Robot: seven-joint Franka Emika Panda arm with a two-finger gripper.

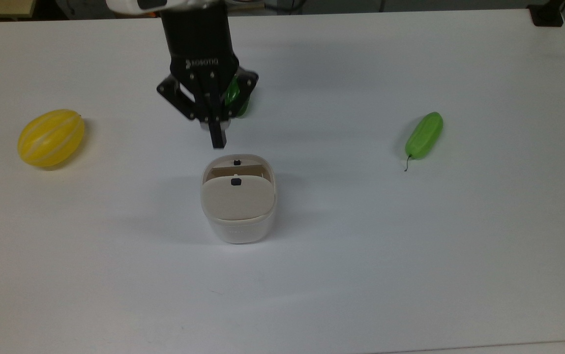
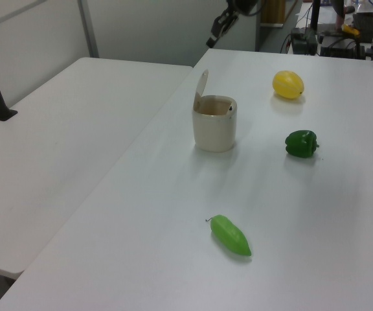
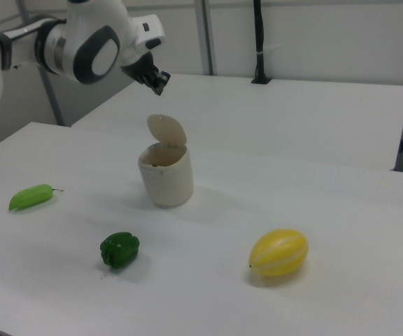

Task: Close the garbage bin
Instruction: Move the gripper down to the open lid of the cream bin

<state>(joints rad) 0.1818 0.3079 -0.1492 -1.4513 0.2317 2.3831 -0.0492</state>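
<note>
The garbage bin [image 1: 238,223] is a small white tub near the middle of the table, its beige lid [image 1: 235,198] hinged up and standing open. The left view shows the garbage bin [image 2: 214,126] with the lid [image 2: 201,85] upright at its rim, as does the right view of the bin [image 3: 166,176] and lid [image 3: 166,130]. My gripper [image 1: 218,141] hangs in the air just beyond the bin's open side, fingers shut together and holding nothing. It is high above the bin's lid in the left view [image 2: 214,40] and the right view [image 3: 161,85].
A green pepper [image 2: 301,143] lies past the bin, partly covered by my gripper in the top view. A yellow melon [image 1: 51,137] rests at the top view's left and a light green pod [image 1: 424,135] at its right. A second table [image 2: 63,149] adjoins.
</note>
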